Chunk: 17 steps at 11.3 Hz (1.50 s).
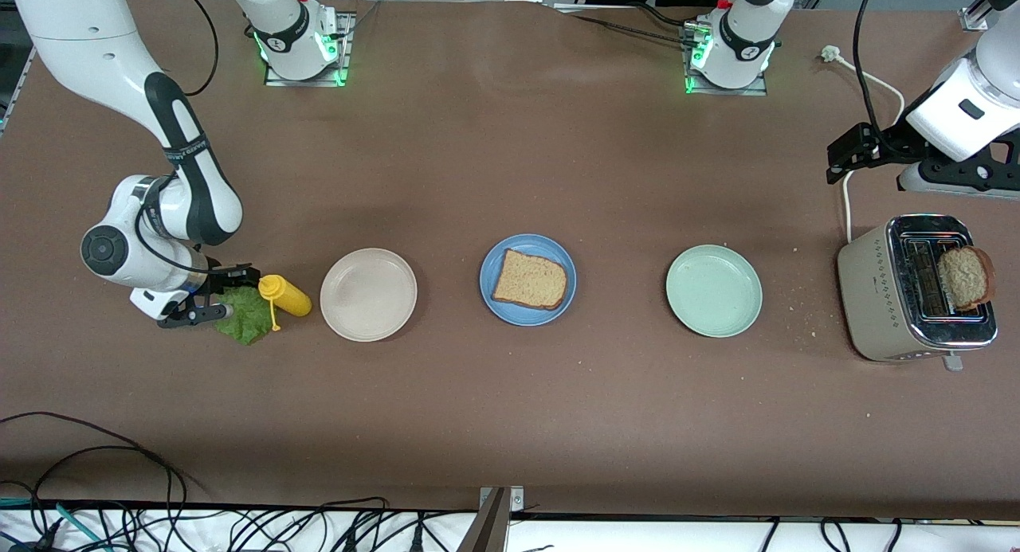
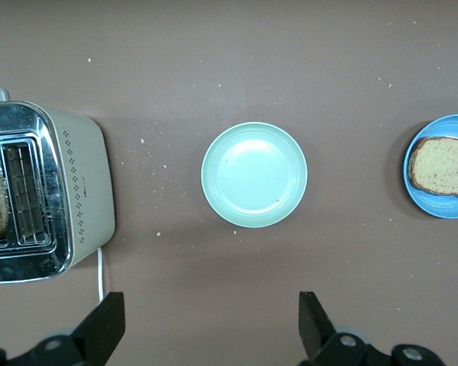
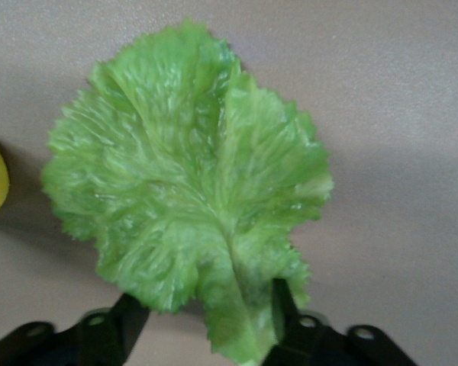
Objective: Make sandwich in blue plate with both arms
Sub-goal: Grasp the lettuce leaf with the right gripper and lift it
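One slice of brown bread [image 1: 530,279] lies on the blue plate [image 1: 488,285] at the table's middle; the left wrist view shows the same slice [image 2: 443,166] and plate [image 2: 420,200]. A ruffled green lettuce leaf [image 1: 243,317] lies flat on the table toward the right arm's end. My right gripper [image 1: 225,293] is low at the leaf, open, its fingers straddling the stalk end [image 3: 208,309] with a gap on one side. A second slice [image 1: 966,277] stands in the toaster [image 1: 884,297]. Above the table beside the toaster, my left gripper [image 1: 956,187] waits wide open [image 2: 211,313], holding nothing.
A yellow squeeze bottle [image 1: 288,295] lies right beside the lettuce. Between it and the blue plate sits a beige plate [image 1: 368,294]. A mint-green plate [image 1: 713,291] lies between the blue plate and the toaster. Crumbs dot the table near the toaster, and its white cord [image 1: 846,201] trails toward the bases.
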### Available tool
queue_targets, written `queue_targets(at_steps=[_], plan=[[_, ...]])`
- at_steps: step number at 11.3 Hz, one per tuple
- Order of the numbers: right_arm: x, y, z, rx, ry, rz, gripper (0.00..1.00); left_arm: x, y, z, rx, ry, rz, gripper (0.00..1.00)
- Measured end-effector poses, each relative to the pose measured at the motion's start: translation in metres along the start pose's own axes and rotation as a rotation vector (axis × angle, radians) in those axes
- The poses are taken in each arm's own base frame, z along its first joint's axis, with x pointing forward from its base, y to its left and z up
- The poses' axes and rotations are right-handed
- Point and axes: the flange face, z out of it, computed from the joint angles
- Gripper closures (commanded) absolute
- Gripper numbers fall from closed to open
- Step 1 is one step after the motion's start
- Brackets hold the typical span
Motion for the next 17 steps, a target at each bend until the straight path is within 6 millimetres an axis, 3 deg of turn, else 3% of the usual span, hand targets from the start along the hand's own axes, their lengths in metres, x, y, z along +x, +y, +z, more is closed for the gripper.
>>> queue_targets(at_steps=[1, 2, 3, 5, 7, 12, 17], plan=[[0.0, 0.0, -0.001, 0.0, 0.002, 0.0, 0.69, 0.0, 0.0, 0.0, 0.0, 0.0, 0.001, 0.0], [0.001, 0.0, -0.003, -0.001, 0.005, 0.0, 0.83, 0.0, 0.001, 0.0, 0.0, 0.0, 0.002, 0.0], [0.001, 0.0, -0.005, -0.002, 0.009, -0.001, 0.89, 0.0, 0.001, 0.0, 0.0, 0.0, 0.003, 0.0], [0.001, 0.0, -0.009, -0.003, 0.014, -0.001, 0.89, 0.0, 0.004, 0.0, 0.0, 0.0, 0.006, 0.0], [0.002, 0.0, -0.013, -0.004, 0.021, -0.001, 1.0, 0.0, 0.006, 0.0, 0.0, 0.0, 0.01, 0.0], [0.002, -0.001, -0.037, -0.002, 0.03, -0.003, 1.0, -0.001, 0.006, 0.001, 0.0, -0.011, 0.01, 0.0], [0.0, -0.006, -0.096, 0.004, 0.049, -0.01, 1.0, -0.002, 0.006, 0.001, 0.0, -0.015, 0.01, 0.0]])
